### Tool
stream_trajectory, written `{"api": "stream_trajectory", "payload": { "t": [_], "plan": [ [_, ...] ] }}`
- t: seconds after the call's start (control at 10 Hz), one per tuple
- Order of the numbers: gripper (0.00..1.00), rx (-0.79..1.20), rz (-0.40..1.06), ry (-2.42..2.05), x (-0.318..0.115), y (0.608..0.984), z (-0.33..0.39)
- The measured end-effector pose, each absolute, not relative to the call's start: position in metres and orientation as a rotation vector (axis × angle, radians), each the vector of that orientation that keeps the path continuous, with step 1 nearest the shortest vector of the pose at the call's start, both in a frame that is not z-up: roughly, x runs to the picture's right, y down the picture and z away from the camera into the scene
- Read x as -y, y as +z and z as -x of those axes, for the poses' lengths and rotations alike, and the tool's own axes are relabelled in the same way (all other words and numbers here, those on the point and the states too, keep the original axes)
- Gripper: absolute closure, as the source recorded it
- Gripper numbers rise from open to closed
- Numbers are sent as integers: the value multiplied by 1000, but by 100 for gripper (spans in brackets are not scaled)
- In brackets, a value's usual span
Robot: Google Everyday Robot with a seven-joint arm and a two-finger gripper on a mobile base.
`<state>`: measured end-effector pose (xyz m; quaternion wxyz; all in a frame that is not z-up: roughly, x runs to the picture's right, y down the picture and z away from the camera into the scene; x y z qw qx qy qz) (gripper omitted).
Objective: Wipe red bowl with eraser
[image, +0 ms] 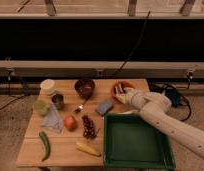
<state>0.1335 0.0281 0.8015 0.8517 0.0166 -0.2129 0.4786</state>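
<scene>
Reaching in from the right, the gripper [121,95] hangs over the red bowl [126,85] at the far right corner of the wooden table [62,150], too high for a wiping stroke. Whether it clasps anything I cannot tell. A blue-grey block [104,107] (possibly the eraser) lies just left of the bowl, near the green tray [137,145]. A darker bowl [85,87] stands well apart, so the intended target seems plain.
</scene>
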Motion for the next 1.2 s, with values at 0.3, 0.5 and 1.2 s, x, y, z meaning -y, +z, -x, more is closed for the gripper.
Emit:
{"api": "stream_trajectory", "payload": {
  "t": [0.3,0.5,1.2],
  "plan": [
    [80,414,-81,1014,-22,821,-149],
    [60,450,-79,1006,-21,833,-151],
    [56,473,-77,1000,-19,837,-149]
  ]
}}
